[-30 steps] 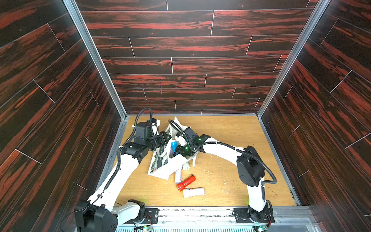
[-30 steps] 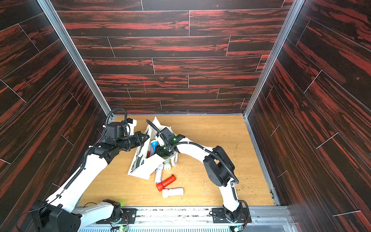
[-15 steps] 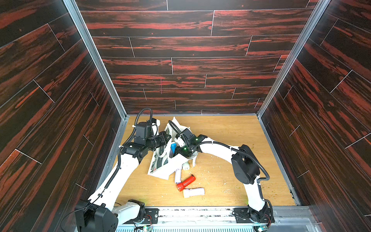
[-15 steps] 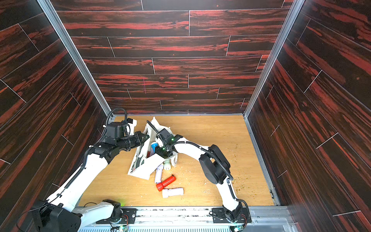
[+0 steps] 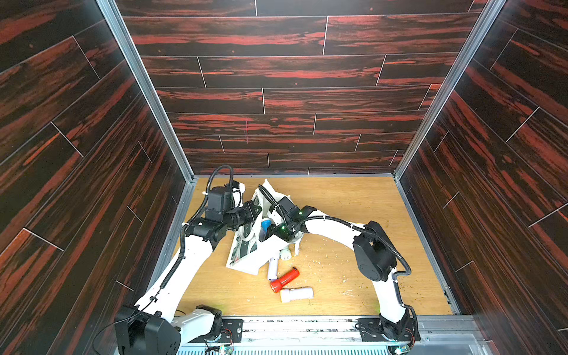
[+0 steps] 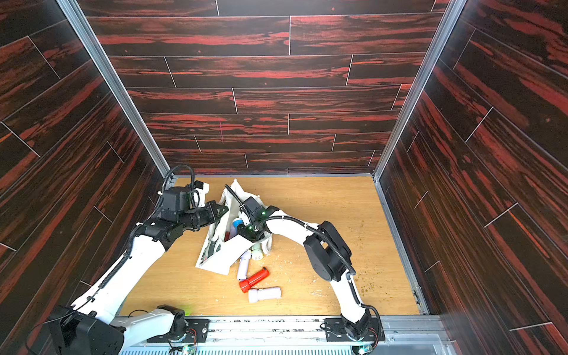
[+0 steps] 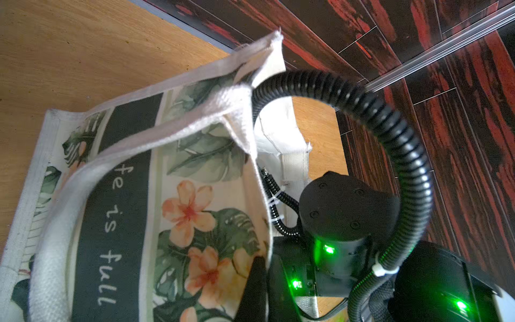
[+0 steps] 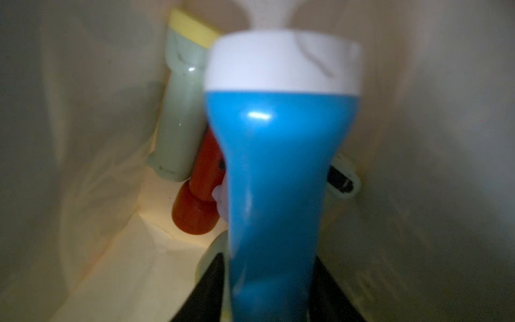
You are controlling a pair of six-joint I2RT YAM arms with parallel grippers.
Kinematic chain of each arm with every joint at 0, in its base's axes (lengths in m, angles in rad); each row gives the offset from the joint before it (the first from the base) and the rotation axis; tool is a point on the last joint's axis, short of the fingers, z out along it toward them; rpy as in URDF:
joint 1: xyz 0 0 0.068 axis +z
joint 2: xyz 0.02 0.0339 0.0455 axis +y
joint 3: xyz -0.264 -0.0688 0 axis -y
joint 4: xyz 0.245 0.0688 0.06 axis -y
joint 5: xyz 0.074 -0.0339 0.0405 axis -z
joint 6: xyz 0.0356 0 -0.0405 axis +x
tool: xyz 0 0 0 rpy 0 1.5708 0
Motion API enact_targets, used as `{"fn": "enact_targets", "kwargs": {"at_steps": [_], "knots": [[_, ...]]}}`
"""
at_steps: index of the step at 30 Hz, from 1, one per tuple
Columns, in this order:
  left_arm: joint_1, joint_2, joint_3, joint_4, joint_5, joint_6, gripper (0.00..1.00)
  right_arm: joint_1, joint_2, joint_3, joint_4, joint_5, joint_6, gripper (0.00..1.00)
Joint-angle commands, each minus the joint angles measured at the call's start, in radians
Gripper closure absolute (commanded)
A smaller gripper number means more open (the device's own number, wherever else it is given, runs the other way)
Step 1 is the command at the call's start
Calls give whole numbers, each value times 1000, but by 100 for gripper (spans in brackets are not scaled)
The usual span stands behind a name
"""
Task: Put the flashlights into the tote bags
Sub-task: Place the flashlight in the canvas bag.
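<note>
The tote bag [image 5: 246,256] is off-white canvas and lies left of centre on the wooden table [image 5: 353,199], with its mouth held open; the printed side, with leaves, orange flowers and a dark lettered band, faces the left arm; a loop handle [image 7: 83,172] hangs slack across that print.

The left gripper [image 5: 253,212] is pressed together on the bag's upper rim and holds that side of the mouth up; in the left wrist view one dark finger [image 7: 255,278] lies against the hem.

The right gripper [image 8: 269,284] reaches inside the bag through the mouth; its dark fingers flank the handle of the blue flashlight [image 8: 278,167], whose white head points deeper in; the flashlight is blurred, and whether the jaws press on it or stand just clear cannot be told.

At the bottom of the bag, in the right wrist view: a pale green flashlight [image 8: 181,125] with a yellow head leans against the cloth; an inner red flashlight [image 8: 199,200] lies beside and partly beneath it; a half-hidden flashlight [image 8: 342,181], pale with a dark switch, shows behind the blue one.

Outside the bag, on the table toward the robot's base: a lilac flashlight [image 5: 272,267] has one end under the bag's corner; a cream flashlight [image 5: 285,254] lies just beside the bag, below the right arm; an outer red flashlight [image 5: 284,278] lies just beside the lilac one; a pale flashlight [image 5: 296,294] lies just beside the red head.
</note>
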State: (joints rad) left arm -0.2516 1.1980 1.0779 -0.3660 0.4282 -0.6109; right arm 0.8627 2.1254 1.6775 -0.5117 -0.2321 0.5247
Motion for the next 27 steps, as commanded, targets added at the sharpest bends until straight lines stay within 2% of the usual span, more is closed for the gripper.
{"fn": "enact_targets", "kwargs": {"at_steps": [1,7,16,27], "knots": [[-2,-5,14,21,26,11,100,9,37,7,-27,13,3,47],[-2,-5,15,19,22,13,100,9,9,-3,-2,23,0,41],[-2,0,21,-6,11,27,100,8,-60,-2,15,68,-11,24],[-2,1,68,-142,-97,119,100,7,-229,-21,59,144,-51,22]]}}
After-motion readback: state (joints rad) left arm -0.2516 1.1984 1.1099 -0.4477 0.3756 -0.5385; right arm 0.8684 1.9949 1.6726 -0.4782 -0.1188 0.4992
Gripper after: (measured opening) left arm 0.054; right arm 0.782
